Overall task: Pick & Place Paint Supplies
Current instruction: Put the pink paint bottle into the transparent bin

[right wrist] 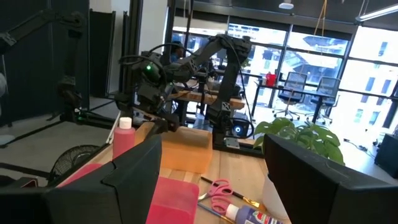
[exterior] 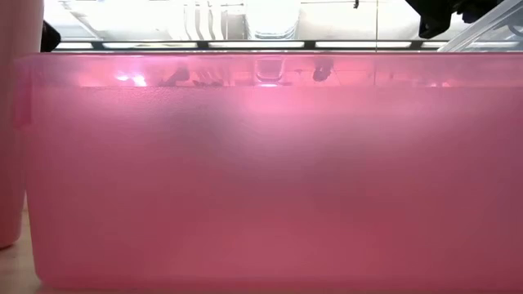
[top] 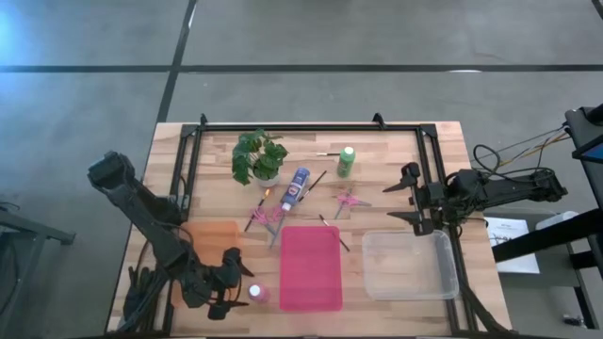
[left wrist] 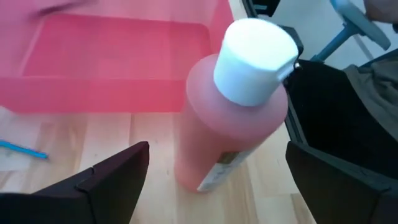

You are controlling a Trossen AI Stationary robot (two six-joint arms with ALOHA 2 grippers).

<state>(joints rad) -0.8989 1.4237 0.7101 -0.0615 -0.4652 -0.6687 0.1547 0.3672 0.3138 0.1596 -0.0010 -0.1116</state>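
Pink bin (top: 311, 268) sits mid-table, clear bin (top: 411, 266) to its right, orange bin (top: 209, 237) to its left.

Left gripper (left wrist: 214, 180) spread wide around the pink bottle (left wrist: 230, 106), no contact; bottle upright on the wood beside the pink bin.

Right gripper (top: 411, 198) wide, empty, at the right table edge.

Risk: a finger clips the tall bottle while closing in, toppling it.

Scissors (top: 347, 200) and brushes (top: 332, 232) lie mid-table, unsorted.

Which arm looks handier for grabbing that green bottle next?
The right. Its open end effector hovers near the green bottle, while the left end effector sits at the opposite corner by the pink bottle.
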